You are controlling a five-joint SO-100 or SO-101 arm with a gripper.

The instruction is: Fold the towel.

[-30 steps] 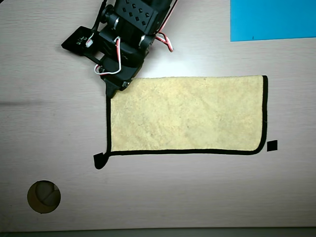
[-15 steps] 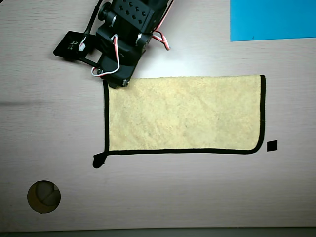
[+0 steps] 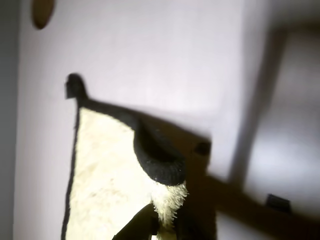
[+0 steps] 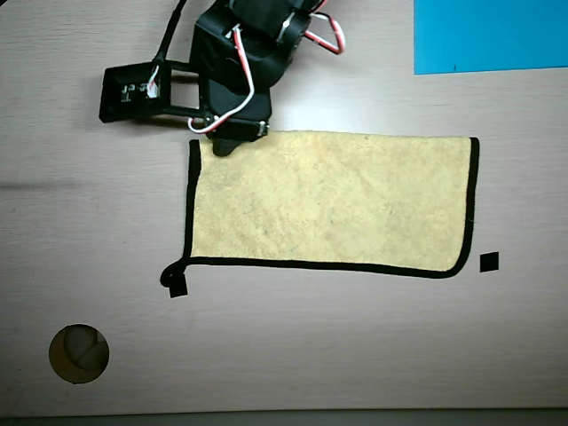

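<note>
Towel (image 4: 328, 200): a pale yellow terry cloth with thin black edge binding. It lies on the counter (image 4: 293, 355) near the middle, its long side along the far edge in the overhead view.
Layers: the far long edge shows no black binding, so I judge it is a fold line and the cloth is already doubled once. This is a judgement only.
Loop tab (image 4: 167, 278): it sticks out at the near left corner of the towel, beside a small black square mark (image 4: 178, 287).
Second mark (image 4: 489, 262): a black square just beside the near right corner, probably a guide for placing the cloth.
End effector (image 3: 161, 212): its fingers are pressed on a raised piece of the towel; in the wrist view the black binding curls over above them.
Reason of the grasp: it sits at the far left corner, so I think this corner is to be carried toward the right side for the next fold.
Blue sheet (image 4: 491, 35): flat, at the far right corner of the counter, apart from the towel.
Round hole (image 4: 79, 353): near the near left corner of the counter. What is inside I cannot tell.
Containers: none visible.
</note>
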